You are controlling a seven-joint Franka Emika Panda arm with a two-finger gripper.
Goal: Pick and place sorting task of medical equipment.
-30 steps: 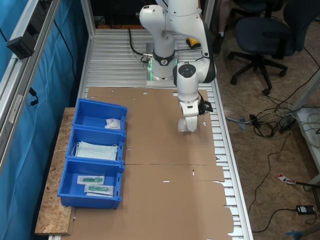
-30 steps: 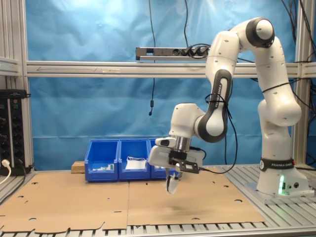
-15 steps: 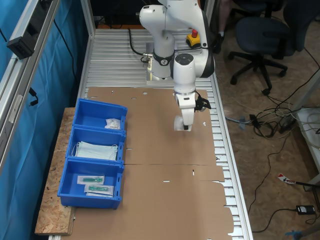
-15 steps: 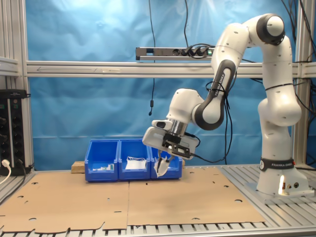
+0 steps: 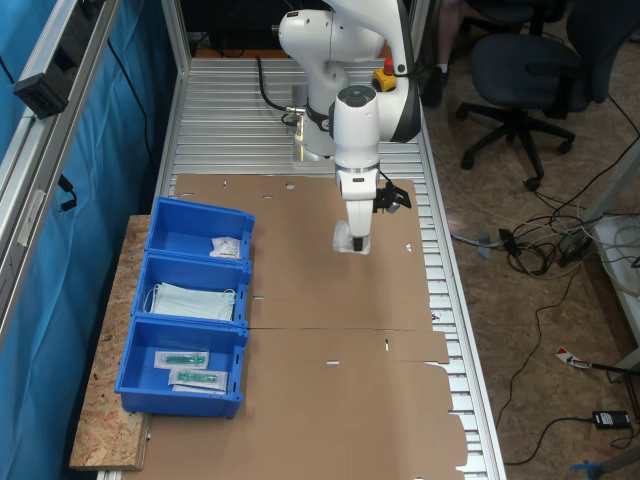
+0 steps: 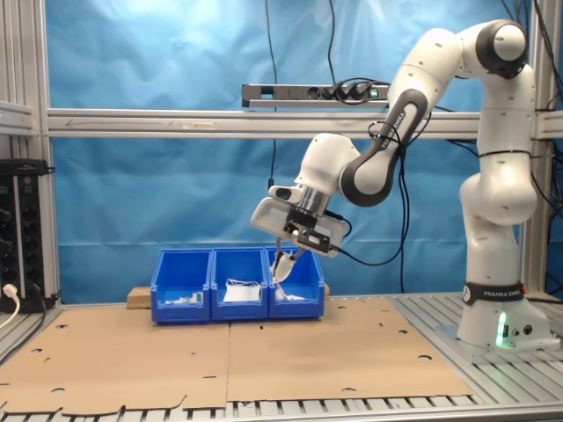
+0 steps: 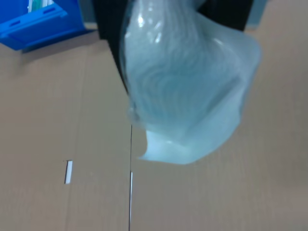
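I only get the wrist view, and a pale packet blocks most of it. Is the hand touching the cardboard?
Observer: No. In the second exterior view the hand holds the white packet in the air, clear of the cardboard.
Operator: Am I over the bins yet?
Observer: Not yet. In the first exterior view the hand is over bare cardboard, with the row of blue bins off toward the first exterior view's left.
Operator: Which bin has packets like mine?
Observer: The end bin nearest the robot's base; a small white packet lies in it.
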